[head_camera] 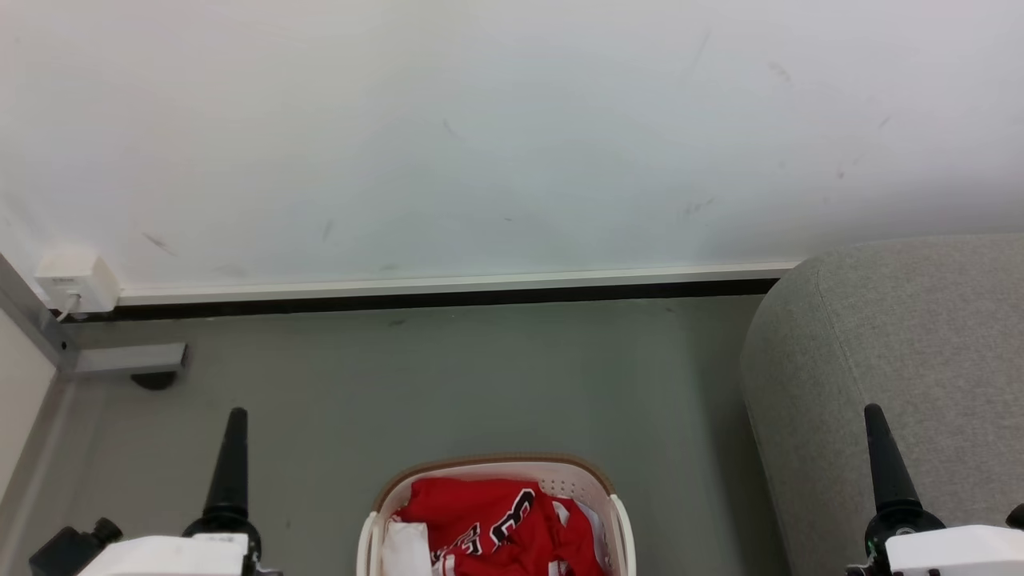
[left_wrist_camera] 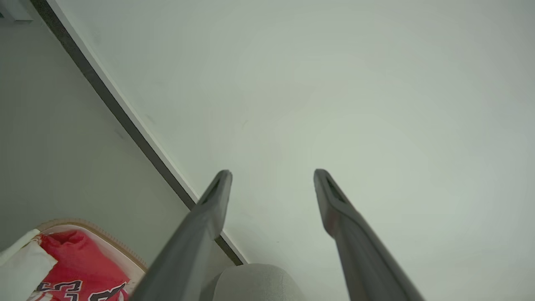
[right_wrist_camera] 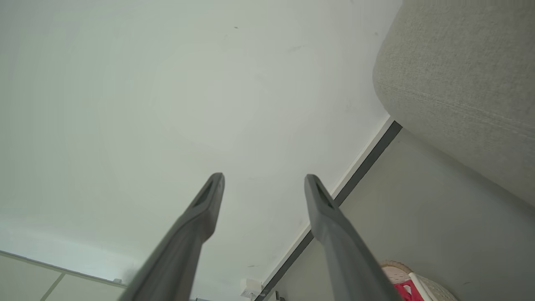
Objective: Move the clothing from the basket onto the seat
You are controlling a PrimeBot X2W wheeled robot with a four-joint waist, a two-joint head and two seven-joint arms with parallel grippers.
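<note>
The cream basket [head_camera: 496, 466] with a brown rim band stands on the grey floor at the bottom centre of the head view. Red clothing [head_camera: 488, 524] with black-and-white lettering is heaped inside it, also seen as red clothing [left_wrist_camera: 79, 267] in the left wrist view and a sliver of red clothing [right_wrist_camera: 403, 289] in the right wrist view. The grey seat [head_camera: 896, 352] rises at the right. My left gripper [left_wrist_camera: 271, 173] is open and empty, left of the basket. My right gripper [right_wrist_camera: 263, 177] is open and empty, in front of the seat.
A white wall with a pale skirting and dark strip [head_camera: 448, 292] runs behind the floor. A white socket box [head_camera: 76, 282] and a grey metal bracket [head_camera: 120, 360] sit at the far left. Bare floor [head_camera: 448, 384] lies between basket and wall.
</note>
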